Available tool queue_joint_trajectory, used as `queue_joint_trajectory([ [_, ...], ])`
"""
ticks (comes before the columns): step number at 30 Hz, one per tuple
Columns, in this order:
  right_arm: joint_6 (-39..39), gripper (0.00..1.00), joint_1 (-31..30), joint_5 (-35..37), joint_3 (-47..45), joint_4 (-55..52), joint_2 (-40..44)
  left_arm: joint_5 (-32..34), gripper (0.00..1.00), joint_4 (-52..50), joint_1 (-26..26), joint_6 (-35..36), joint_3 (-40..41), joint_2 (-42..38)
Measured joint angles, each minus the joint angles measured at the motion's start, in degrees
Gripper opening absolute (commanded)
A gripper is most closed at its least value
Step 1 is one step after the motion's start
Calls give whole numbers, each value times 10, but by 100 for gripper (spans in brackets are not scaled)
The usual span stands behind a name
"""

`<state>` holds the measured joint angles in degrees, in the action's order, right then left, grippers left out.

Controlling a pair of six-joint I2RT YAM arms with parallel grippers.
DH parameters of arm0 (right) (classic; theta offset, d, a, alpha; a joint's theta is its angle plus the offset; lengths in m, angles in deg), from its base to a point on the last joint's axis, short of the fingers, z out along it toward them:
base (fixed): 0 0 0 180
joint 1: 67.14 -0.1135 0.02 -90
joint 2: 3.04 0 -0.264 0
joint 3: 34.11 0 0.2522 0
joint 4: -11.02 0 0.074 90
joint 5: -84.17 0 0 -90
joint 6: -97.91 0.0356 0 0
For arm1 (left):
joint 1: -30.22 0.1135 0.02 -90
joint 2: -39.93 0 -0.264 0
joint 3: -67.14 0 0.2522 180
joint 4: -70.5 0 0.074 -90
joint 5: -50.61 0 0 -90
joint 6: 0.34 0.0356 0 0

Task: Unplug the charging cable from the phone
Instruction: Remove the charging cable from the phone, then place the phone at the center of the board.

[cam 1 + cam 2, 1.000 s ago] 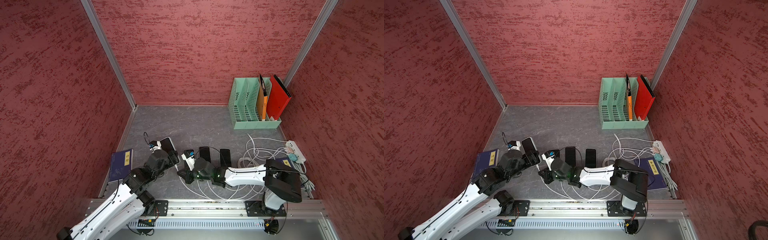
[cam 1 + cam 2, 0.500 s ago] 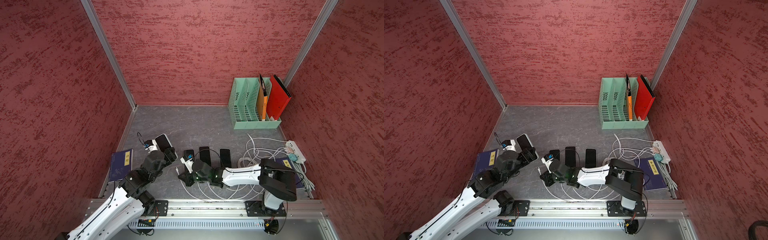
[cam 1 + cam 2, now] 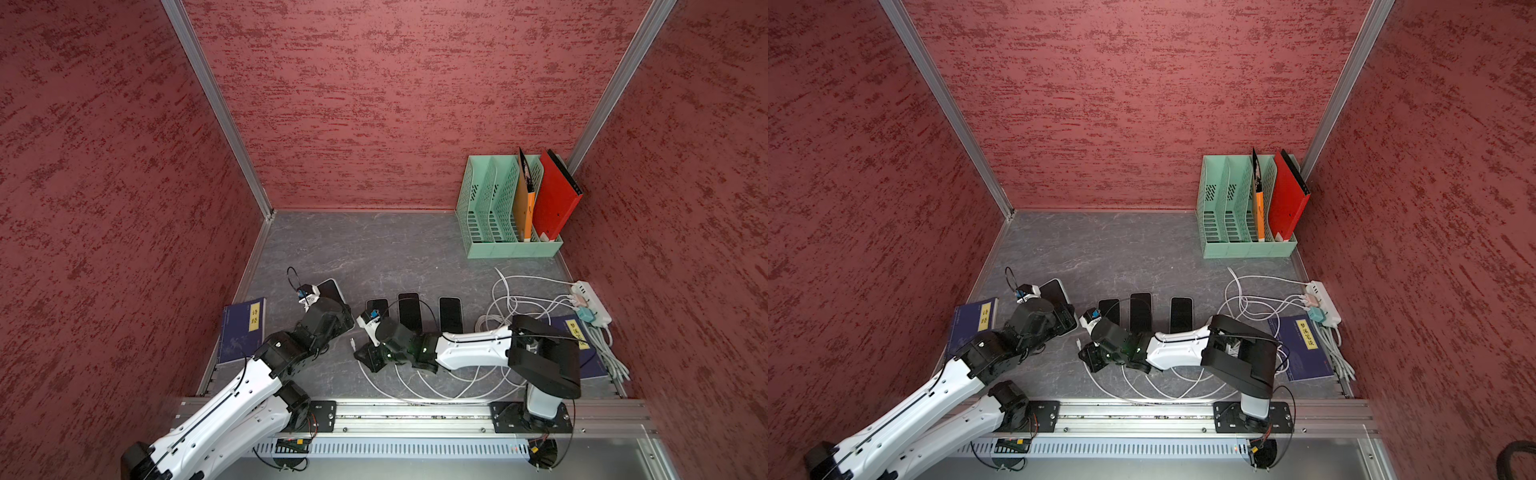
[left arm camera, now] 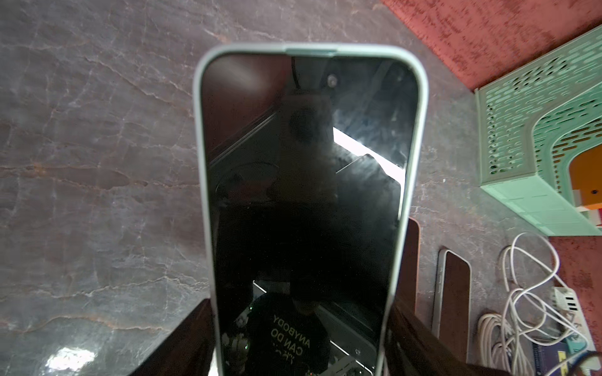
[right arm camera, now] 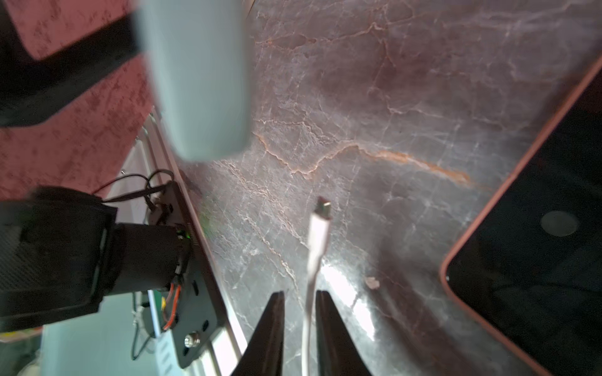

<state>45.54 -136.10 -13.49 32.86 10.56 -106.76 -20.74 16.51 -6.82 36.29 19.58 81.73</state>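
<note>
2 arms are in shot, both low over the grey table point(image 3: 374, 249). Farthest left, a blue book point(image 3: 243, 328) lies flat by the wall. Next to it, my left gripper point(image 3: 332, 309) is clamped across the lower end of the phone point(image 4: 303, 195), the one in the pale green case. The left wrist view shows dark fingers point(image 4: 182, 345) pressed against its 2 long edges, with the dark screen facing the camera. I cannot tell whether its far end rests on the table.

Between the 2 grippers, the charging cable point(image 5: 317, 234) ends in a bare metal plug point(image 3: 352, 343), apart from the phone and plugged into nothing. My right gripper point(image 5: 299, 302) has its jaws slightly parted. The white cable runs loosely between them, with a gap showing on each side, so I see no grip on it.

Behind that gripper, 3 other phones point(image 3: 409, 309) lie face up in a row. Further right come loops of white cable, a second blue book point(image 3: 582, 336), a white power strip point(image 3: 592, 301) and, at the back, a green file rack point(image 3: 490, 216).
</note>
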Motion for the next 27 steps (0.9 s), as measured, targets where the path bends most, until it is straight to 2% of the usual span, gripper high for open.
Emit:
queue_joint_trajectory([
  [2,-1,58,2,3,0,-4,-2,-7,0,-1,1,-1,4,12],
  [3,-1,61,3,4,0,-7,-2,-9,0,-1,1,-2,5,18],
  [8,-1,64,6,12,-2,-11,1,-21,0,0,7,-2,7,49],
  [11,-2,69,6,27,-24,-14,30,-23,0,-2,19,-2,7,86],
  [19,6,84,22,126,-113,-71,213,-23,0,-25,31,3,-12,225],
  [27,53,88,73,212,-197,-140,337,-19,0,-37,31,6,-40,309],
])
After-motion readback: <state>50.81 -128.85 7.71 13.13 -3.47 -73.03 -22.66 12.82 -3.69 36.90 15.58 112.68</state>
